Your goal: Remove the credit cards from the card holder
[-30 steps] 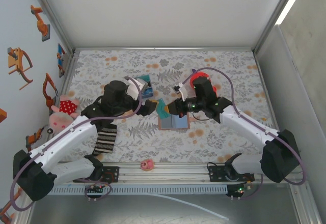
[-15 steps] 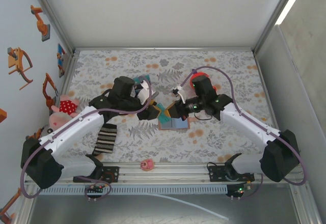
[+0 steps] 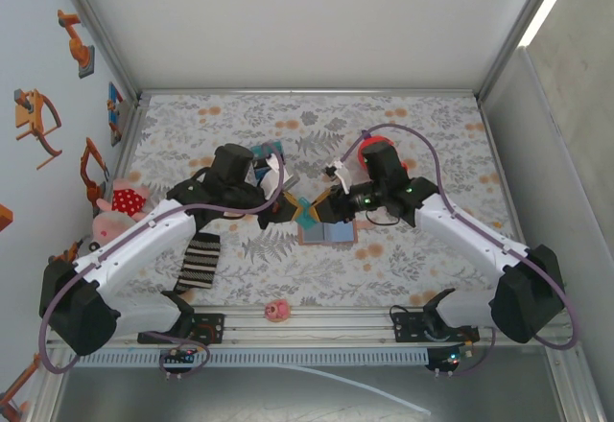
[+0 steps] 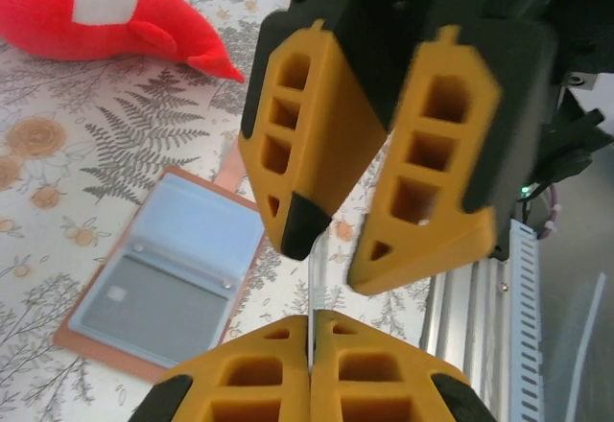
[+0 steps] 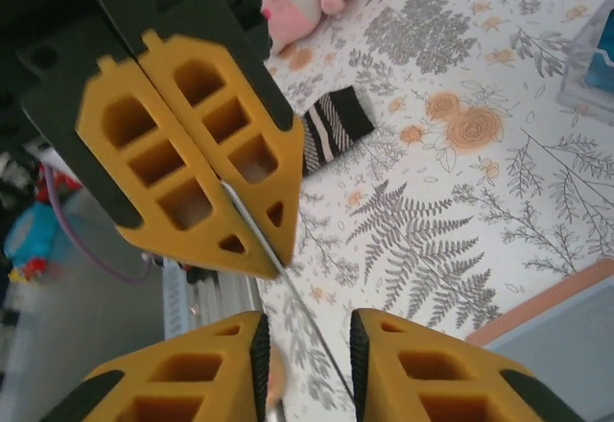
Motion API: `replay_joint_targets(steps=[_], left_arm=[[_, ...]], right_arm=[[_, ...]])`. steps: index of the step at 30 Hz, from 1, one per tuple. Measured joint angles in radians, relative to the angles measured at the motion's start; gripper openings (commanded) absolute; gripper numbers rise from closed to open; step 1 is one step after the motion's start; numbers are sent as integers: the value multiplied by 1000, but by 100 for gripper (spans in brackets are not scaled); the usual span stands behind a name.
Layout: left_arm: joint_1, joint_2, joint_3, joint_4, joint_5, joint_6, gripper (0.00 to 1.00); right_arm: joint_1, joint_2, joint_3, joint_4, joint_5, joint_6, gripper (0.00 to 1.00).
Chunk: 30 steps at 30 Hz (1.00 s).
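The card holder lies open on the floral table, blue inner faces up, with a grey card still in its near pocket. Just above its left edge a teal credit card hangs between both grippers. My left gripper is shut on that card; in the left wrist view the card shows edge-on, rising from the closed left gripper. My right gripper faces it from the right with its jaws open. In the right wrist view the card's thin edge runs through the gap of the right gripper, touching neither pad.
A red plush sits behind the right arm. A teal-black-blue striped block is behind the left gripper. A striped sock, a pig plush and a small pink toy lie to the left and front. The metal rail borders the near edge.
My left arm swung right to the card and its jaws closed on it. The right gripper, which had been shut on the card, has opened. The card holder stayed put.
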Motion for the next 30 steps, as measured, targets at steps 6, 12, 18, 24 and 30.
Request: replay_joint_targets(steps=[6, 12, 18, 24, 30], left_arm=[[30, -64, -53, 85, -52, -80, 0], [39, -211, -180, 269, -166, -249, 0], [40, -293, -280, 452, -302, -438, 0], [40, -301, -329, 565, -336, -568, 0], [40, -301, -331, 639, -332, -636, 0]], right_arm=[[1, -94, -58, 77, 84, 79, 45], [0, -150, -140, 227, 161, 224, 48], [0, -100, -218, 467, 177, 399, 49], [1, -11, -219, 677, 157, 509, 51], [11, 72, -213, 810, 127, 557, 51]])
